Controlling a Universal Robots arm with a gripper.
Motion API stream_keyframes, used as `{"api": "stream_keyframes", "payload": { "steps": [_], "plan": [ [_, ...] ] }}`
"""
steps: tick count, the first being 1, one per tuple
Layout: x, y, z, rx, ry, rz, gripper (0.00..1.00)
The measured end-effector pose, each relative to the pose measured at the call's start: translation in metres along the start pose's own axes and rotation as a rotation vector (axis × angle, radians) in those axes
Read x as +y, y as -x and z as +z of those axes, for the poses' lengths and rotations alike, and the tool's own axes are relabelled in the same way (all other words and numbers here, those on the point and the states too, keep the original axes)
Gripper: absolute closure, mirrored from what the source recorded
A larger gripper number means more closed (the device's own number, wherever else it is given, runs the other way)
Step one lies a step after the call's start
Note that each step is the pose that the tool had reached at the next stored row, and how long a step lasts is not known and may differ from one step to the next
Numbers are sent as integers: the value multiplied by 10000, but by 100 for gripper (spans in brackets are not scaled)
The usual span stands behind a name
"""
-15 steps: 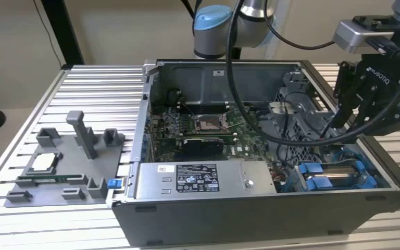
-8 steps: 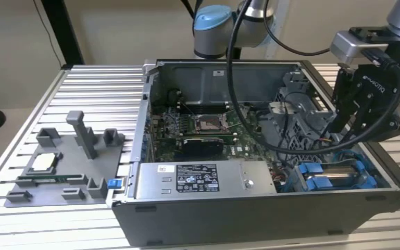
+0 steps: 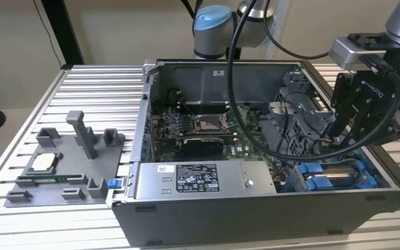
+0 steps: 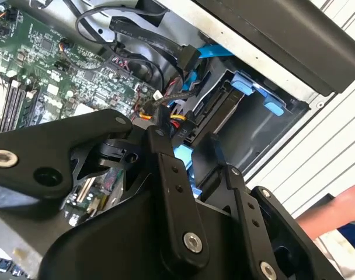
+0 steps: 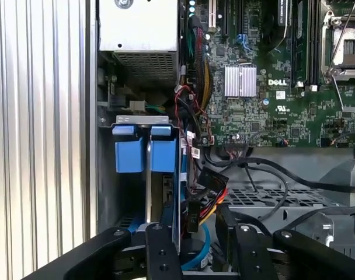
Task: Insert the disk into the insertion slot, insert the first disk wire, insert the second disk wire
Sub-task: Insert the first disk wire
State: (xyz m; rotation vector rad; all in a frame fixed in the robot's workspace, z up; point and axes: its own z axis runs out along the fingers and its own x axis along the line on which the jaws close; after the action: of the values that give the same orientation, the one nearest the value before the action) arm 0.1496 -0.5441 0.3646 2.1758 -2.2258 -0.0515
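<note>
Flat silver-grey metal disk [image 3: 342,171] in its bright blue plastic frame sits inside the grey sheet-metal insertion slot [image 5: 131,121]. That's lower right of the exterior view, in the near corner of the open grey computer case [image 3: 255,219]. In the first wrist view two blue tabs [image 5: 134,154] stand side by side at the slot mouth. I judge the disk step done (can't check seating depth).

Black two-finger gripper [image 3: 345,139] hangs just above the slot, fingers reaching down into the case. Fingers [image 5: 161,251] are spread. A black plug on red/yellow/black wires [image 5: 196,213] lies in the gap between them; can't tell if either pad touches it.

Key relation: the disk's long axis runs left-right in the exterior view, along the case's near wall. The plug sits just beside the disk on the motherboard side, away from the tab end, and the fingers straddle it.

Room is tight:
- case wall hard against the slot on one side
- green motherboard [image 5: 271,99] and loose black cables [image 5: 265,169] on the other
- perforated grey metal cage [image 5: 265,198] near the fingers
- grey power-supply box with white sticker [image 3: 200,179] just past the tabs, to the exterior view's left

A person's arm [image 4: 341,213] shows outside the case in the second wrist view.
</note>
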Motion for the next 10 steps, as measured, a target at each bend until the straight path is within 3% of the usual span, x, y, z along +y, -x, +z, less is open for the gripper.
{"api": "stream_keyframes", "payload": {
  "steps": [10],
  "plan": [
    [13,0,45,-4,1,73,0]
  ]
}}
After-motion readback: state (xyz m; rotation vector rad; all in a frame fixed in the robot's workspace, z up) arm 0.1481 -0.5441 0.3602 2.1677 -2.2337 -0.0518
